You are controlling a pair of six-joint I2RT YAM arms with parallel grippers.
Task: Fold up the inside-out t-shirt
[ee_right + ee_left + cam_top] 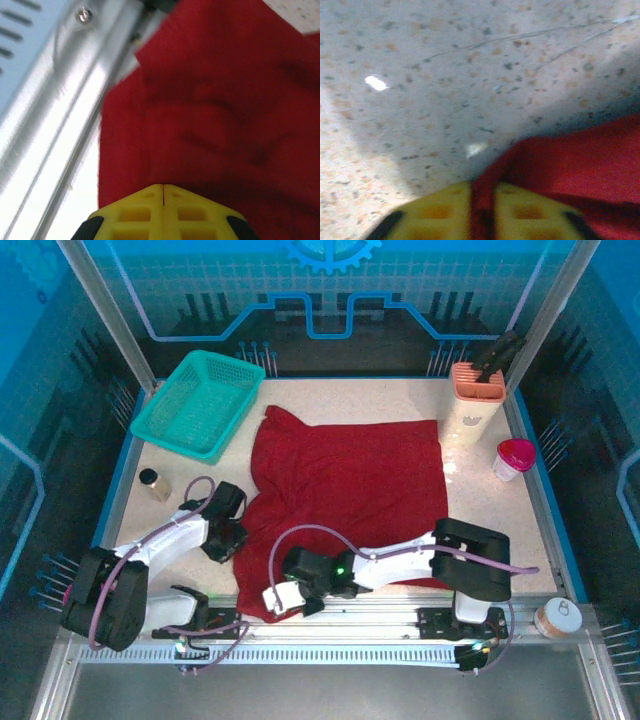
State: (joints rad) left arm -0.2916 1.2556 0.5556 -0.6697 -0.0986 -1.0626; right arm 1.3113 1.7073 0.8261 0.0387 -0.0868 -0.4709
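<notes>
The inside-out t-shirt (pixel 350 485) is dark red and lies spread over the middle of the speckled table, rumpled along its left side. My left gripper (pixel 230 537) sits at the shirt's left edge. In the left wrist view its yellow fingers (pixel 440 212) are shut, with a strip of the red cloth (pixel 570 165) pinched between them. My right gripper (pixel 283 597) is at the shirt's near left corner, by the front rail. Its yellow fingers (pixel 192 212) are closed tip to tip, pressed into the red cloth (pixel 215 100).
A teal basket (pixel 197 403) stands at the back left, with a small jar (pixel 153 482) in front of it. At the right are an orange holder (pixel 477 385) and a pink-lidded cup (pixel 513 458). A roll (pixel 557 617) sits at the near right. The aluminium rail (pixel 50 100) runs along the front edge.
</notes>
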